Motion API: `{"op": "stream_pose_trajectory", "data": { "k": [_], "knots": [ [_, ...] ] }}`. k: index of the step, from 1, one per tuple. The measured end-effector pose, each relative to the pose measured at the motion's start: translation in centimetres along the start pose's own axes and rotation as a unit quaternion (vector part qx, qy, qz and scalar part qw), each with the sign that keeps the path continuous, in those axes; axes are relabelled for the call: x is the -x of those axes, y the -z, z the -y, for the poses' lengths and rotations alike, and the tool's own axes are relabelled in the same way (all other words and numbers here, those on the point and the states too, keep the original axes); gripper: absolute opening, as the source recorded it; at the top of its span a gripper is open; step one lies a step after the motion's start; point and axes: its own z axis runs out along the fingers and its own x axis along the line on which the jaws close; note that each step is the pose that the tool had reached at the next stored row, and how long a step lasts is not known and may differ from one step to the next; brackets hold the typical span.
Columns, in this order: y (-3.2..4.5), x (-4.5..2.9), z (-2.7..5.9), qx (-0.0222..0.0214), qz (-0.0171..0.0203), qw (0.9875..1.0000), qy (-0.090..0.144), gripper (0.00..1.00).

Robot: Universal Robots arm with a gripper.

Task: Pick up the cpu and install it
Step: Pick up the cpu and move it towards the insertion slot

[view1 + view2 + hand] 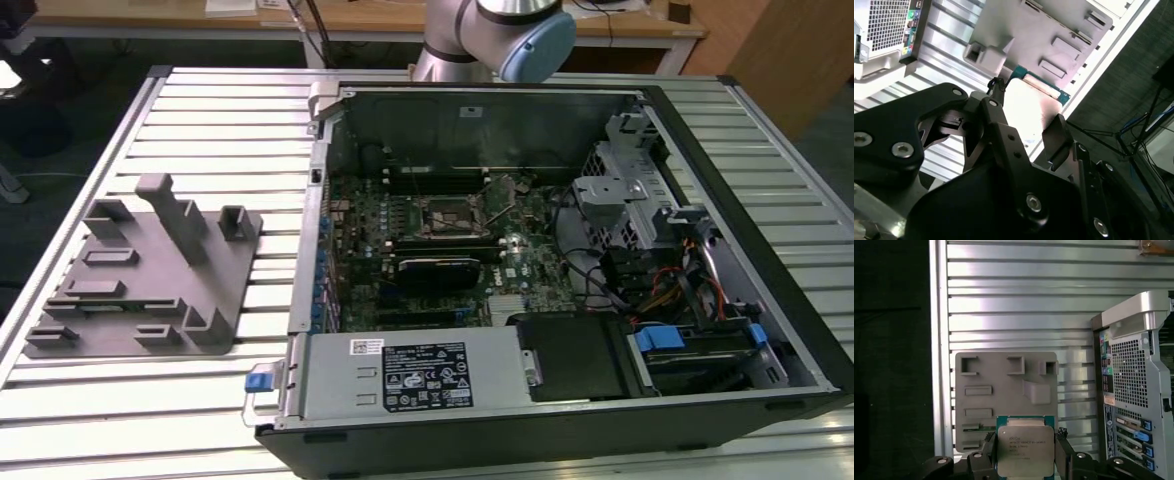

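Observation:
The cpu (1025, 449), a flat square chip with a silver top and a teal-green rim, sits between the black fingers of my gripper (1025, 440), which is shut on it. In the second wrist view the cpu (1040, 86) shows as a bright plate with a teal edge, clamped by the gripper (1026, 122) from two sides. It hangs high above the grey moulded tray (1004, 390). In the exterior view the dark square socket (451, 215) lies on the motherboard inside the open computer case (561, 95), with the arm (494, 30) beyond the case's far side.
The grey tray (147, 270) with upright posts rests on the slatted metal table (200, 110) at the exterior view's left. The case holds cables, a drive cage (627, 190) and a power supply (414, 375). The case's rear panel (1134, 390) stands beside the tray.

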Motion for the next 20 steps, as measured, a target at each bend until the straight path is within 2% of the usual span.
{"op": "stream_pose_trajectory", "data": {
  "k": [20],
  "knots": [
    [-1.17, 8.59, -0.49, -0.0034, -0.0083, 1.0, 0.0, 0.55]
  ]
}}
